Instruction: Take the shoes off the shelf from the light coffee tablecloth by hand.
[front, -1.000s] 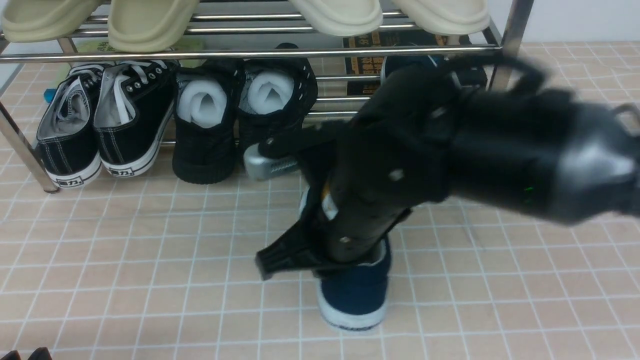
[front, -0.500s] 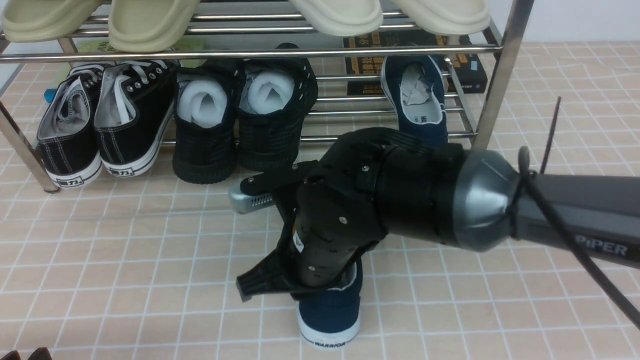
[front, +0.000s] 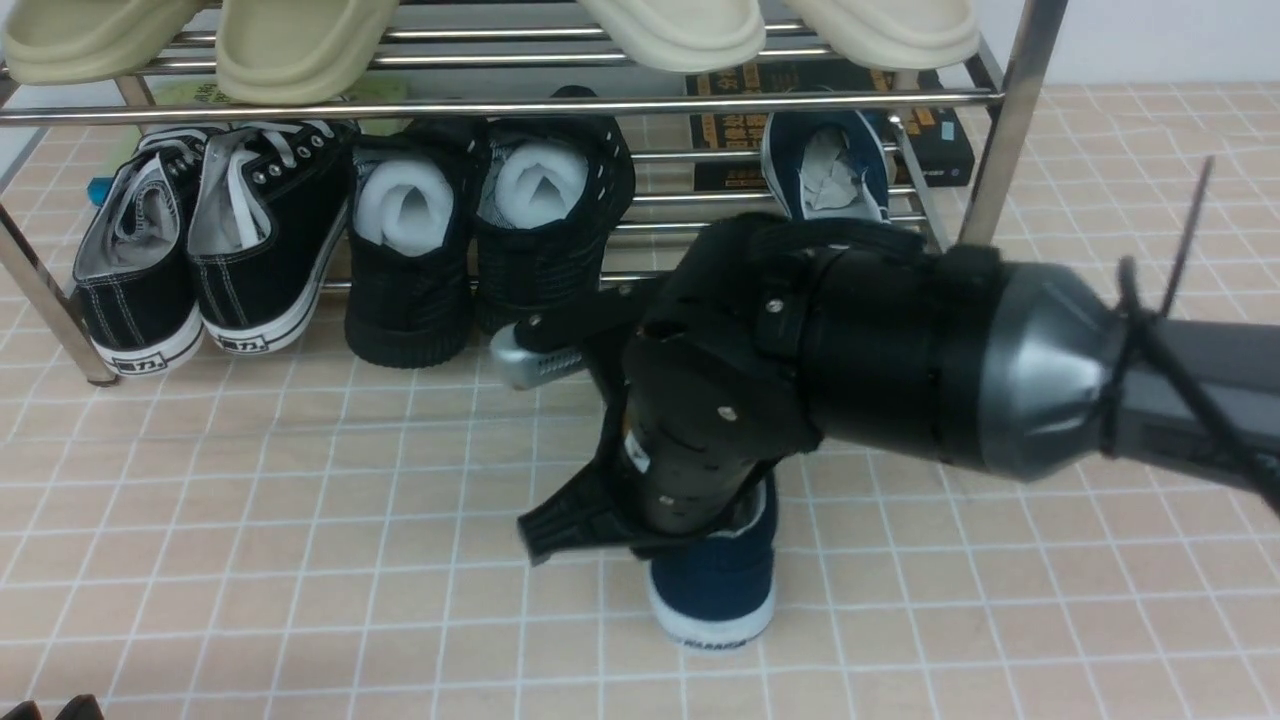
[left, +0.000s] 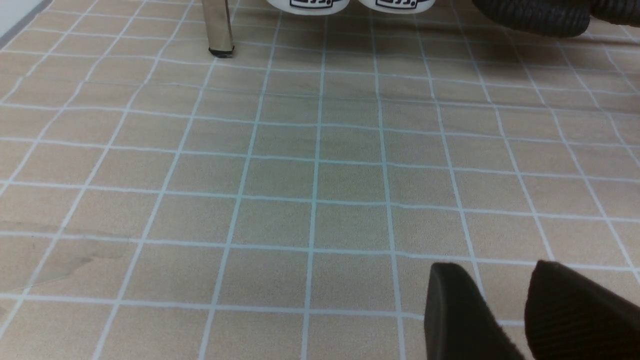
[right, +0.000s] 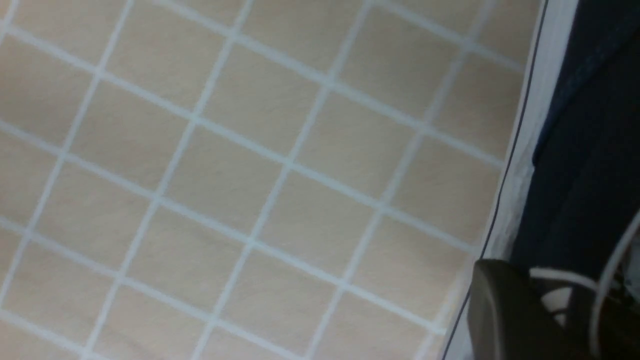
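Observation:
One navy blue shoe (front: 715, 585) with a white sole is held just over the light coffee tablecloth (front: 300, 500), in front of the chrome shelf (front: 500, 105). My right gripper (front: 690, 530) points down and is shut on the shoe's side wall. In the right wrist view one finger (right: 500, 310) lies outside the shoe (right: 585, 150) and my gripper (right: 550, 310) straddles its rim. The second navy shoe (front: 825, 170), stuffed with paper, sits on the shelf's lower tier at the right. My left gripper (left: 500, 300) hovers low over bare cloth, its tips apart and empty.
Black lace-up sneakers (front: 200, 240) and all-black shoes with white foam (front: 480, 230) stand on the lower tier. Beige slippers (front: 300, 40) lie on the upper tier. A dark box (front: 730, 130) lies behind the shelf. A shelf leg (left: 217, 30) stands on the cloth.
My right arm first carried the navy shoe nearer and to the left, then back to the right and a little farther away. The left gripper has stayed still.

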